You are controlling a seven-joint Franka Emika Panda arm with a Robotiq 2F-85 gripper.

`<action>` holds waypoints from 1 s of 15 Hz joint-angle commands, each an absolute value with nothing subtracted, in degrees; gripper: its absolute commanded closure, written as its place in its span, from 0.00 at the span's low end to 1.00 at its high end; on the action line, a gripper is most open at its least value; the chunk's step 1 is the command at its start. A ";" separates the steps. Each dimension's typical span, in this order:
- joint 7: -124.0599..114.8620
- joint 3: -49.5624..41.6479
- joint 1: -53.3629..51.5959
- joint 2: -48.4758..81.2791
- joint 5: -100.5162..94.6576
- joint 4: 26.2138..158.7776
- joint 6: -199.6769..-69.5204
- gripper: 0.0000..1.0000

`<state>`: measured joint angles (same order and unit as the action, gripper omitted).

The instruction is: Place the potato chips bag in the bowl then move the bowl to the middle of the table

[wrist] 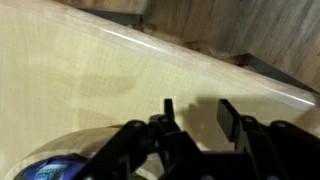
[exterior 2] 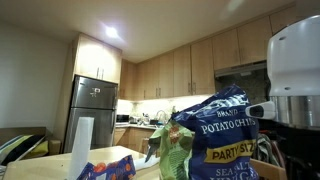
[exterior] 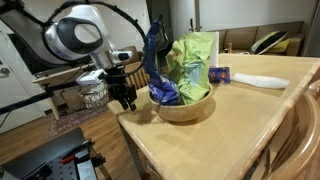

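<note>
I'm seeing the end effector (wrist: pixel 198 115) spread, bare surface (exterior: pixel 235 130) showing between its fingers (wrist: pixel 229 117), pinching nothing. In an exterior view it is sitting low, just left of the bowl (exterior: pixel 190 110); whether it is touching the rim I cannot tell. The potato chips bag (exterior 2: pixel 226 132), dark blue and crinkly with white and yellow print, is standing in the bowl, long axis upright, top pointing to the frame's top. A light green bag (exterior: pixel 197 55) is crowding beside it in the bowl. Further right, a small blue packet (exterior: pixel 220 74) and a flat white object (exterior: pixel 262 80) are lying on the surface.
</note>
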<state>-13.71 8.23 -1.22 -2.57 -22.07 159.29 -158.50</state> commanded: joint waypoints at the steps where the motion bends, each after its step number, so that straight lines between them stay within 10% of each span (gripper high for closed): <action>1: -14.92 7.70 -0.33 -1.28 -25.45 158.92 -160.39 0.80; 4: -19.59 7.30 0.58 -1.23 -30.52 158.28 -160.04 1.00; 15: -33.84 8.44 0.36 0.81 -42.30 154.38 -158.61 0.99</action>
